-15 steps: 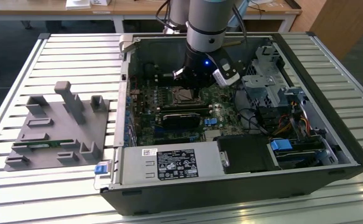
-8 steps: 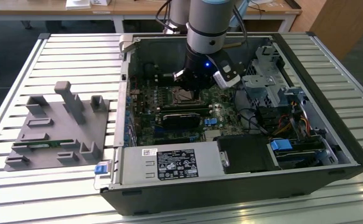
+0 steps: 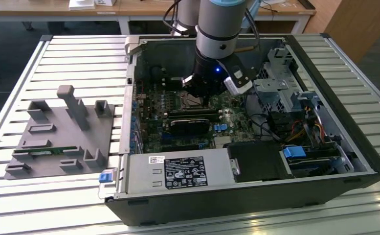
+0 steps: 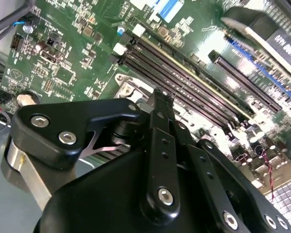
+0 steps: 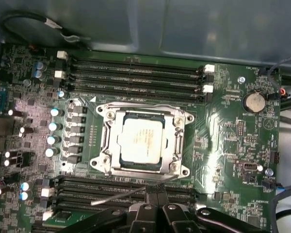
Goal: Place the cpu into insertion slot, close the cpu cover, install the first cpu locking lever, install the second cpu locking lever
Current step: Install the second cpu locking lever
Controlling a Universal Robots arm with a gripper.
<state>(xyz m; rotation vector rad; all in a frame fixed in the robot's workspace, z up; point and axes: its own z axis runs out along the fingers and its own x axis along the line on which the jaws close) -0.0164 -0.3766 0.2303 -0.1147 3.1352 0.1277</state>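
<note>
One cpu [image 5: 139, 140] sits in the one insertion slot [image 5: 103, 145] mid-motherboard, with the cpu cover [image 5: 177, 141] down around it in the first wrist view. Hand [image 5: 155, 190] looks clenched, fingertips together, holding nothing. The exterior view adds the open case [image 3: 346, 122] on the slatted table [image 3: 78, 54].

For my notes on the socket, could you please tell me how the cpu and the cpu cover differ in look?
The cpu is a solid, pale silver-grey square; the cpu cover is a thin metal frame with a large central window. The cpu lies inside that window, while the cpu cover surrounds it, lying flat. Both are metallic and roughly square.
</note>
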